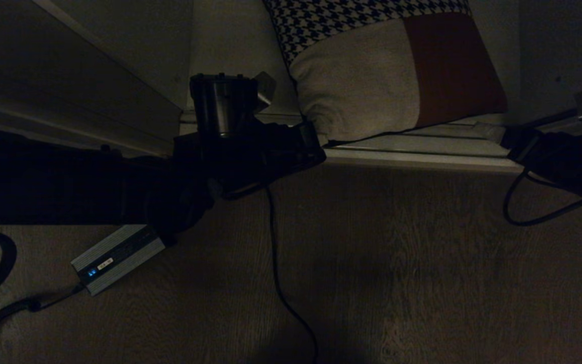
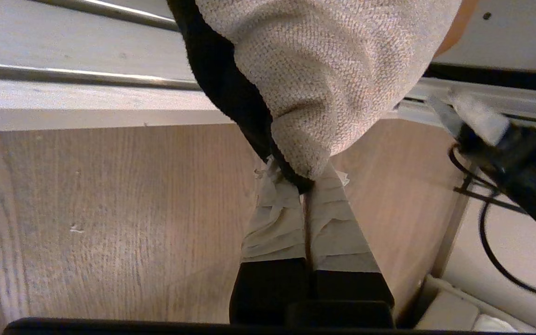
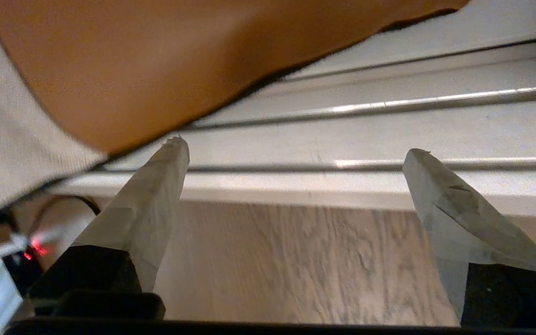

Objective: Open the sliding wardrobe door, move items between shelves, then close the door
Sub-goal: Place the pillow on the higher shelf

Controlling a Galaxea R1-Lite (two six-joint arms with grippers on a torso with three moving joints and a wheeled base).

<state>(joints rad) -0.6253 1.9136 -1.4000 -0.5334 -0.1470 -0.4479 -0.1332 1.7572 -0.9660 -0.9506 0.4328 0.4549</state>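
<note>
Left claw [image 2: 307,186] pinches the woven beige corner of the cushion [image 1: 371,76], upper centre of frame; right claw [image 3: 295,163], taped fingers spread wide, holds nothing above the ribbed track [image 3: 389,135].

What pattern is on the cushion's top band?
Black-and-white houndstooth on the cushion, above beige and rust-brown blocks; clearest in the head view.

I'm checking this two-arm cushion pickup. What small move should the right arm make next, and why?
Probably ease the right gripper toward the rust-brown corner of the houndstooth-banded square cushion and close. Its fingers stand wide apart with nothing between them, while the left gripper already pinches the beige corner over the ribbed metal floor track.
</note>
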